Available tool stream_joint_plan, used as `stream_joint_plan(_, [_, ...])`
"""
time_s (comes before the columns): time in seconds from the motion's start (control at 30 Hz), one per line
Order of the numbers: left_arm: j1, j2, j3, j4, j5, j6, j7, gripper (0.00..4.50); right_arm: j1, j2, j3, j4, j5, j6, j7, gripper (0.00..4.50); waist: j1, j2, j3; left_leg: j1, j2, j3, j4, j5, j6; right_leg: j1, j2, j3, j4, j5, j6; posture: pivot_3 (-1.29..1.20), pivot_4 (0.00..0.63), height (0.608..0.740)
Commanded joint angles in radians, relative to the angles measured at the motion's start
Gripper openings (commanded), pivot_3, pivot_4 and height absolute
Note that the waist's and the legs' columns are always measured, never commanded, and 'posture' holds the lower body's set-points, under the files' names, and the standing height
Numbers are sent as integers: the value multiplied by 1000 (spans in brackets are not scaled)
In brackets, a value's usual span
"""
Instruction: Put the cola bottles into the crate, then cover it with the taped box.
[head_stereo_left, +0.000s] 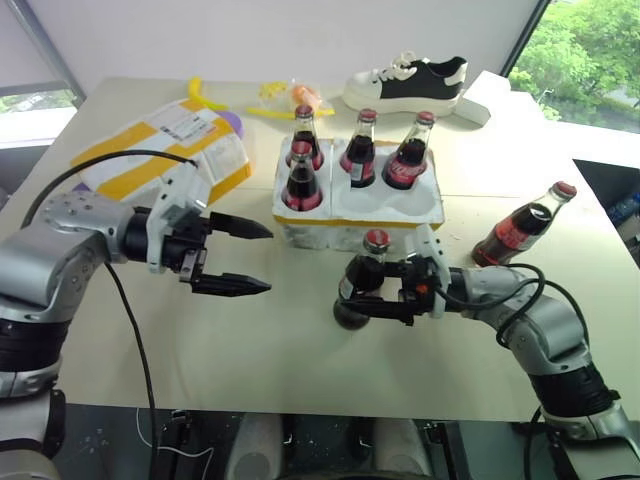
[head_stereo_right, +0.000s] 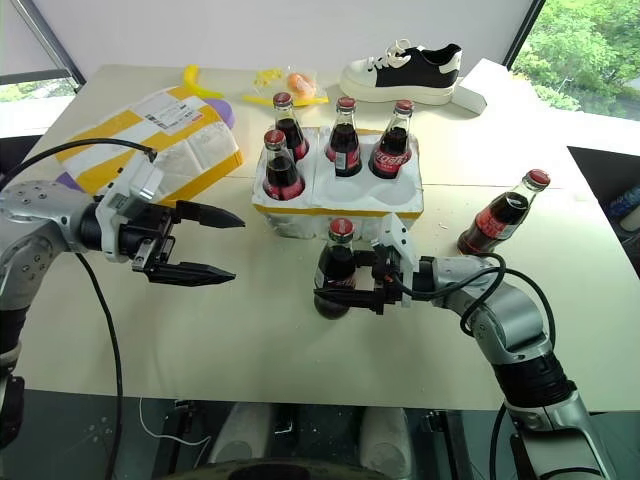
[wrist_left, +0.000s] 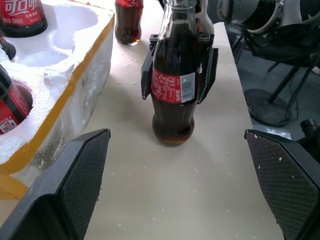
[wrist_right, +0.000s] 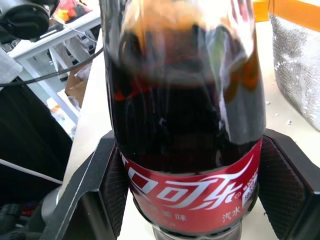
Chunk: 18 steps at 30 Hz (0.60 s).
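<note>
The crate (head_stereo_left: 420, 212), a low white foam tray with a yellow rim band, sits mid-table and holds several cola bottles (head_stereo_left: 360, 150). Just in front of it, one cola bottle (head_stereo_left: 368, 272) stands upright on the table. My right gripper (head_stereo_left: 362, 296) is shut on this bottle, a finger pressed to each side of its red label (wrist_left: 172, 86). My left gripper (head_stereo_left: 250, 257) hangs open to the left of that bottle, pointing at it and holding nothing. Another cola bottle (head_stereo_left: 520, 228) stands on the table to the right. The taped box (head_stereo_left: 165, 150) rests at the back left.
A black and white sneaker (head_stereo_left: 405, 83) and a white block (head_stereo_left: 482, 98) lie behind the crate. Yellow and orange small items (head_stereo_left: 290, 97) sit at the back centre. The table's near edge runs just below both arms.
</note>
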<state>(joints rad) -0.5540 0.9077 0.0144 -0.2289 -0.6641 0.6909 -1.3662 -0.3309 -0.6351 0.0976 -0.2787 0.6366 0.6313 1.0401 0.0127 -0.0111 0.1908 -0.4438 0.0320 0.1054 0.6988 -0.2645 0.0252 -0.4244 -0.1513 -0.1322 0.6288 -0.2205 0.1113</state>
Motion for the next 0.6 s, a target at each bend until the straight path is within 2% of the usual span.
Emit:
stream_joint_plan(0.03, [-23,-13,8,11,6,-26,13,4500,-97,-28,-119,-65,118,45,8,2837,0,0,0,0,0,0,0,0,0,0,0,0,0,0,0,0,150,740])
stream_joint_plan(0.17, [-31,-33,9,30,19,-45,31,4500,-242,-8,-222,1,224,117,-59,2837,-2,1,1,0,0,0,0,0,0,-1,0,1,1,0,0,0,150,740])
stream_joint_plan(0.3, [-33,-44,6,32,25,-49,36,4500,-392,28,-280,119,250,153,-157,2837,-2,1,1,0,0,1,-1,0,0,-1,0,1,1,0,0,0,150,740])
stream_joint_plan(0.5, [-27,-49,12,20,22,-53,49,4500,-517,73,-223,322,61,53,-263,2837,-1,1,1,-1,0,4,-1,0,0,-1,0,1,1,0,0,0,150,740])
stream_joint_plan(0.6, [-31,-55,21,17,13,-51,65,4500,-533,103,-198,364,22,33,-263,2837,-4,1,1,-1,0,5,-1,0,-1,-2,0,1,1,0,0,0,150,740])
